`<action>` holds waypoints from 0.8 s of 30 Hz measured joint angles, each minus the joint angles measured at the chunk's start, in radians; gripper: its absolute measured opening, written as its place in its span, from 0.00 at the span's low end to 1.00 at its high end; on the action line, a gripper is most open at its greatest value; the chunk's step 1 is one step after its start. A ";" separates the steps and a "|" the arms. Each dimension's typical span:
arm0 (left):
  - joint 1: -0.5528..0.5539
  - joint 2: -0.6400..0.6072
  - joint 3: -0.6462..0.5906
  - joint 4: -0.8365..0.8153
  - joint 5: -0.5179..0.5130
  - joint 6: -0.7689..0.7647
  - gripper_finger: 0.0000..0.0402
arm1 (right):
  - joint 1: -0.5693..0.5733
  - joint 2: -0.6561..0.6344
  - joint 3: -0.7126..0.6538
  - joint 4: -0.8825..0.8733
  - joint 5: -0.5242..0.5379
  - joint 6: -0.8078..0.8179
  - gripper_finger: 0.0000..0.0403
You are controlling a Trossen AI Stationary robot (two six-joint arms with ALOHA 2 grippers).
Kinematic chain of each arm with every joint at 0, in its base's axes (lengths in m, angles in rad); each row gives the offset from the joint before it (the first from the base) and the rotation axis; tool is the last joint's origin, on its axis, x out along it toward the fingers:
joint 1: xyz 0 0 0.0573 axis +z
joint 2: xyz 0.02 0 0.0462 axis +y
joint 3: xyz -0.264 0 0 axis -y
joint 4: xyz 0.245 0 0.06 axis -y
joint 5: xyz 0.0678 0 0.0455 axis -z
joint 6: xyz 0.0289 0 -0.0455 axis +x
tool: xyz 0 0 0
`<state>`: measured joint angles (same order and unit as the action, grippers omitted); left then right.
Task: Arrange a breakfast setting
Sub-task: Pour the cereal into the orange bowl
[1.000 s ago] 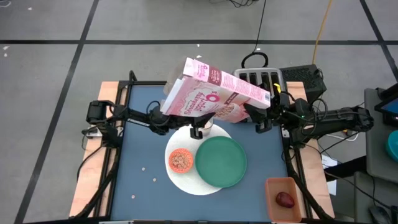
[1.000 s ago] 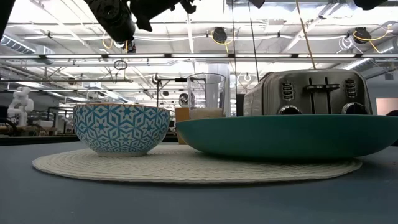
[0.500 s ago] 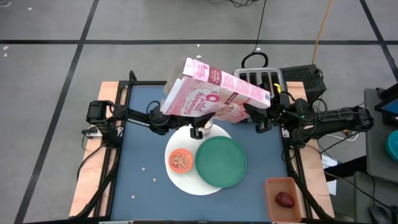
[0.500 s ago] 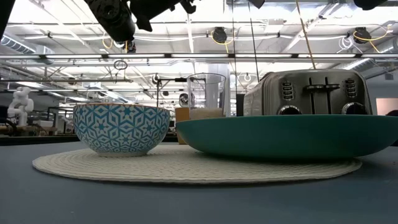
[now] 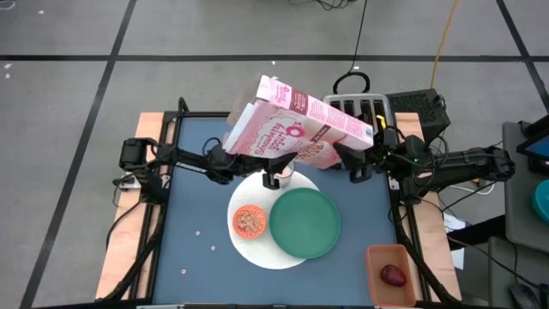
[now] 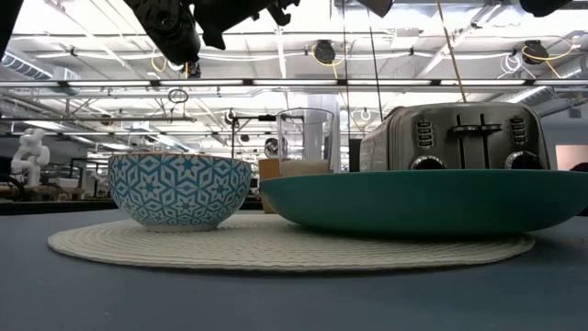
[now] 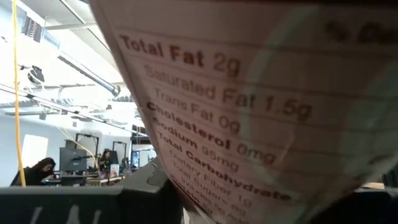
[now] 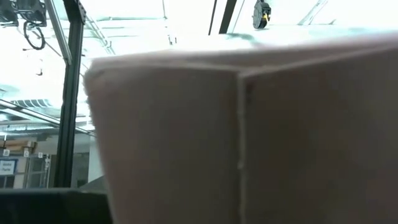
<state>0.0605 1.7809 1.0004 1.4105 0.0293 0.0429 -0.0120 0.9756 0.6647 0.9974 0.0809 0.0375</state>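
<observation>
Jaws of the left gripper grip the pink cereal box (image 5: 296, 129), tilted above the white placemat (image 5: 257, 245).

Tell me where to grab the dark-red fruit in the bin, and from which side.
Grip the dark-red fruit across its narrower middle, coming straight down from above: it lies low inside the tan bin, whose walls block a sideways approach. The right gripper is nearer.

The cereal box (image 5: 296, 129) is pink with dark red lettering. The green plate (image 5: 306, 223) is plain teal, lying on a white round placemat (image 5: 257, 249). The bowl (image 6: 179, 190) bears a blue-and-white geometric pattern. The counter (image 5: 193, 197) is dark blue; the fruit (image 5: 393, 275) is dark red.
</observation>
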 joint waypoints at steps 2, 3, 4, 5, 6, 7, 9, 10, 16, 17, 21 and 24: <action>0.000 0.000 0.000 0.000 0.000 0.000 0.41 | 0.000 0.000 0.000 0.000 -0.001 0.001 0.70; 0.000 0.000 0.000 0.000 0.000 0.000 0.41 | 0.000 0.000 0.000 0.001 -0.001 0.002 0.71; 0.000 0.000 0.000 -0.001 0.000 0.000 0.41 | 0.000 0.000 0.000 0.001 -0.002 0.002 0.73; 0.000 0.000 0.000 -0.001 -0.001 0.000 0.41 | 0.000 0.000 0.000 0.000 -0.003 0.002 0.75; 0.000 0.000 0.000 -0.001 -0.002 0.000 0.41 | 0.000 0.000 0.000 0.000 -0.004 0.002 0.77; 0.000 0.000 0.000 -0.001 -0.003 0.000 0.41 | 0.000 0.000 0.000 0.000 -0.004 0.002 0.79; 0.000 0.000 0.000 -0.002 -0.004 0.000 0.41 | 0.000 -0.001 0.000 -0.003 -0.005 0.003 0.84; 0.001 0.000 0.000 -0.002 -0.004 0.000 0.41 | 0.000 -0.005 0.000 -0.012 -0.005 0.002 0.86; 0.002 0.000 0.000 -0.010 -0.005 0.007 0.41 | 0.000 -0.072 0.000 -0.135 -0.006 0.003 0.95; 0.003 0.000 0.000 -0.013 -0.005 0.007 0.41 | 0.000 -0.089 0.000 -0.164 -0.006 0.003 0.96; 0.011 -0.013 -0.002 -0.041 -0.005 0.007 0.41 | 0.000 -0.172 0.000 -0.274 -0.005 0.004 0.97; 0.013 -0.027 -0.002 -0.072 -0.004 0.007 0.41 | 0.000 -0.222 0.000 -0.366 -0.005 0.003 0.97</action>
<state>0.0738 1.7537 0.9985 1.3381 0.0254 0.0502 -0.0116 0.7533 0.6651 0.6309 0.0760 0.0406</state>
